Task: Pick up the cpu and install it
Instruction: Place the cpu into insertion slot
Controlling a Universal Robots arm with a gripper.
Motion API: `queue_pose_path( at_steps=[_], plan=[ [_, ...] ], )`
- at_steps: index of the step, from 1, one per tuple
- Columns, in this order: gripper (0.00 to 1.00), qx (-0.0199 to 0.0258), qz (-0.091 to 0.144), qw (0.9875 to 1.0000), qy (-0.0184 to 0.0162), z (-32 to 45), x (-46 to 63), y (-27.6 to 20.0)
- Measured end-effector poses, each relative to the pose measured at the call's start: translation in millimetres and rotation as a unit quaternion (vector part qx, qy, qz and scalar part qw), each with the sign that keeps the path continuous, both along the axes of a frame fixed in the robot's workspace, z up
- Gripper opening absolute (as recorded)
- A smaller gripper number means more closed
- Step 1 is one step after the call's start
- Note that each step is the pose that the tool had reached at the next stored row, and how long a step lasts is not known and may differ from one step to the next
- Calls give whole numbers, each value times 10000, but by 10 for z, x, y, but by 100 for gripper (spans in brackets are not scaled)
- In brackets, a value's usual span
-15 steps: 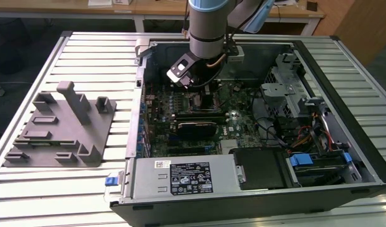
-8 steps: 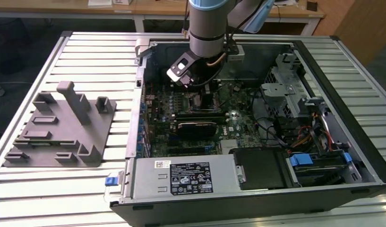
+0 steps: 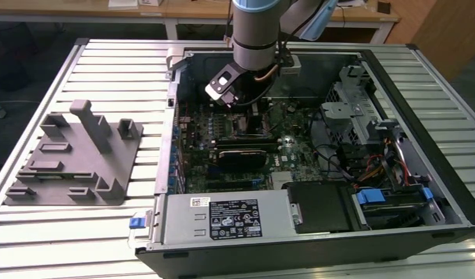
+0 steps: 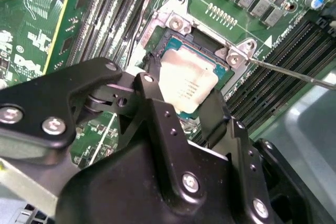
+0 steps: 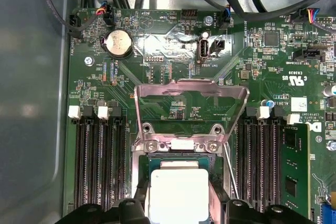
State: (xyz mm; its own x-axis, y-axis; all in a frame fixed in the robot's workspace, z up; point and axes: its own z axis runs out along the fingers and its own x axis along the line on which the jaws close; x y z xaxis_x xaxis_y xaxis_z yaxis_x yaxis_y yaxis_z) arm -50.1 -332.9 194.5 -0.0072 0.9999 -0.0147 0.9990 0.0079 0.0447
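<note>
Gripper (image 4: 182, 95) closing on the cpu (image 4: 189, 82) at the open socket (image 4: 178, 39).
Both wrist views showed its 2 fingers (image 5: 134, 211) closing on the cpu's opposite edges. The first wrist view also showed the load plate (image 5: 191, 98) standing upright. The exterior view showed the arm (image 3: 253, 29) reaching into the computer case (image 3: 423, 192) on the slatted worktop (image 3: 105, 70), with a grey fixture (image 3: 74, 157) on the exterior view's left.

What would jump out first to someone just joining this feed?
The arm reaching down into the open computer case in the exterior view. In both wrist views, the gripper is closing on the silver cpu at its socket; the first wrist view shows the metal load plate raised.
</note>
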Motion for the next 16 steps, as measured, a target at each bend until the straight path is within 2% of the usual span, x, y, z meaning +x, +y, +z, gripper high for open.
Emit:
queue_pose_path(
  at_steps=[16],
  plan=[
    [53, -7, -45, 10000, 0, 17, 6, 0]
  ],
)
